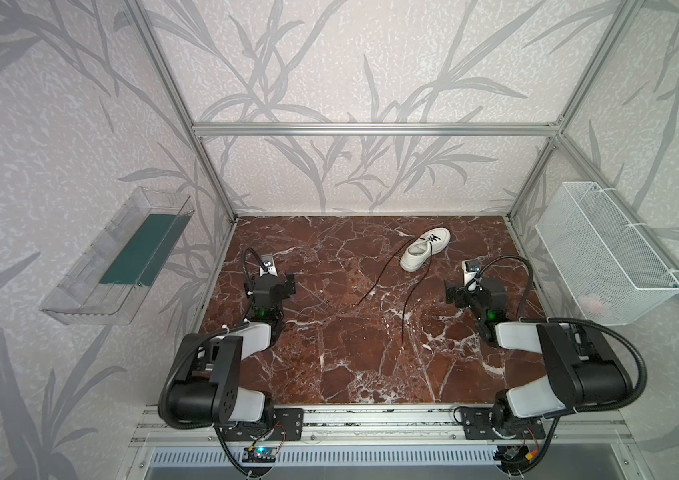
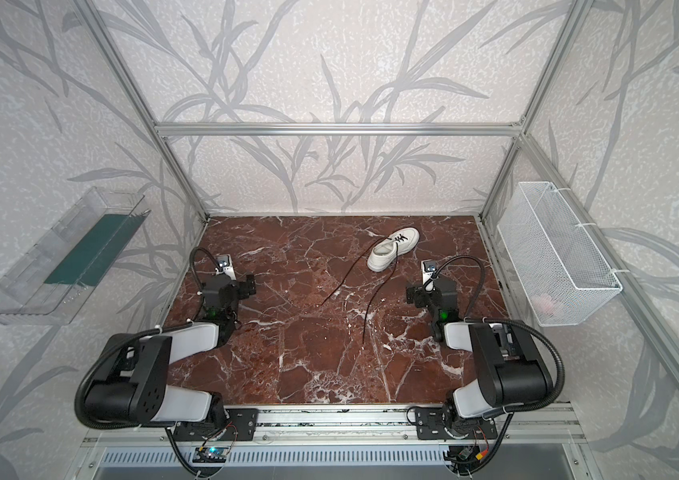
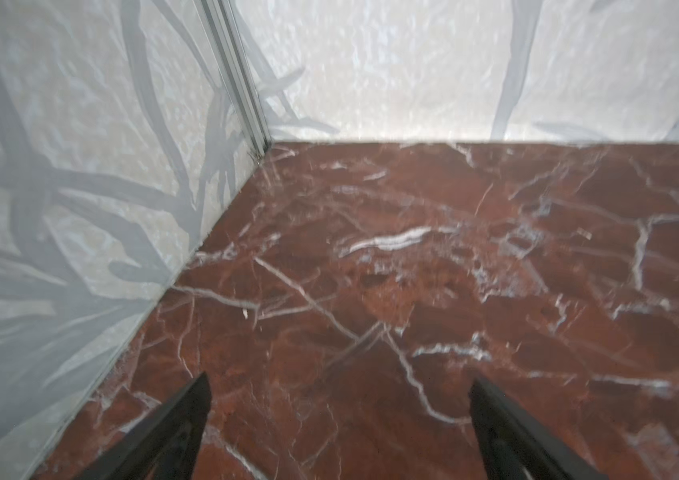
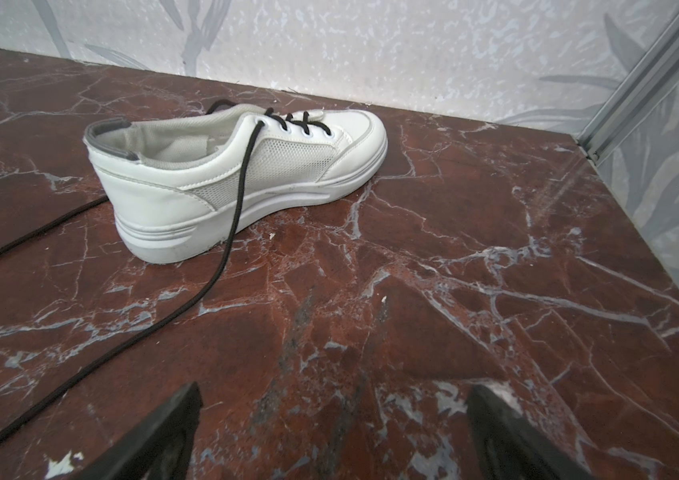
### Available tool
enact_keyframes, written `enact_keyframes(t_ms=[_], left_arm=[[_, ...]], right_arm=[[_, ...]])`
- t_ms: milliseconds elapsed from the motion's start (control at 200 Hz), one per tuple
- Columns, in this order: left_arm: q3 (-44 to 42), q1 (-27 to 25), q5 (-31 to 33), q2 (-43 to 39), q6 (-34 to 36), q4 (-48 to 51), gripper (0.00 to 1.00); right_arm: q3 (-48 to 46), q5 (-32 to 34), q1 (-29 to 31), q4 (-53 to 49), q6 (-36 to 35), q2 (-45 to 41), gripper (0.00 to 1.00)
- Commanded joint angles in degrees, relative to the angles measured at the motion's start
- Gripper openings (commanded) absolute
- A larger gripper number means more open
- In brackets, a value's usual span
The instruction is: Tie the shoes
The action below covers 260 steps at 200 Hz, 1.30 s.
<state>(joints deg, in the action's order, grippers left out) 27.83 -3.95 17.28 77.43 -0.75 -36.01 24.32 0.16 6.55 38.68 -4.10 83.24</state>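
With your left claw [image 3: 339, 380] and right claw [image 4: 337, 390] both open and empty, pinch one loose lace [image 4: 242, 189] each, low against the worktop [image 1: 329, 365], just behind the heel of the sneaker [image 1: 425, 248].

White sneaker [image 4: 188, 195], black laces [image 4: 247, 174], red-brown white-veined marble tabletop [image 4: 454, 332], pale walls [image 1: 329, 62] with grey leaf pattern.

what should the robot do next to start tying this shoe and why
Probably move the right hand toward the nearer lace to grasp it. That lace and the other one trail loose from the sneaker across the table, untied. Both hands are open and empty, and the left hand faces only bare table.
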Motion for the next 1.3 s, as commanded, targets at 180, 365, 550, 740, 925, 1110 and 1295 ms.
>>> enact_keyframes(t_ms=[180,365,550,740,925,1110,1295], left_arm=[[13.13,-2.0,-13.93,-7.01,-12.66,29.97,0.99],[13.26,-5.26,-16.25,-4.83,-14.83,27.75,0.99],[14.1,-8.1,-21.71,-1.59,-20.91,26.65,0.99],[14.65,-9.9,-23.78,1.74,-24.13,25.5,0.99],[13.5,-10.39,-24.24,1.94,-24.72,25.39,0.99],[13.17,-10.45,-23.57,2.75,-23.77,26.59,0.99],[12.5,-10.4,-23.6,3.91,-24.27,25.88,0.99]], right_arm=[[27.08,2.54,6.95,-50.72,14.7,-2.01,0.99],[41.65,-0.22,11.56,-63.55,22.92,6.26,0.99],[52.02,-3.21,12.44,-67.65,28.17,14.22,0.99],[62.83,-5.06,13.53,-71.52,27.69,23.79,0.99],[76.87,-2.38,15.4,-79.47,24.5,33.03,0.99],[88.88,-2.46,15.51,-86.5,24.52,41.9,0.99],[95.52,-6.63,15.82,-88.97,23.15,47.35,0.99]])
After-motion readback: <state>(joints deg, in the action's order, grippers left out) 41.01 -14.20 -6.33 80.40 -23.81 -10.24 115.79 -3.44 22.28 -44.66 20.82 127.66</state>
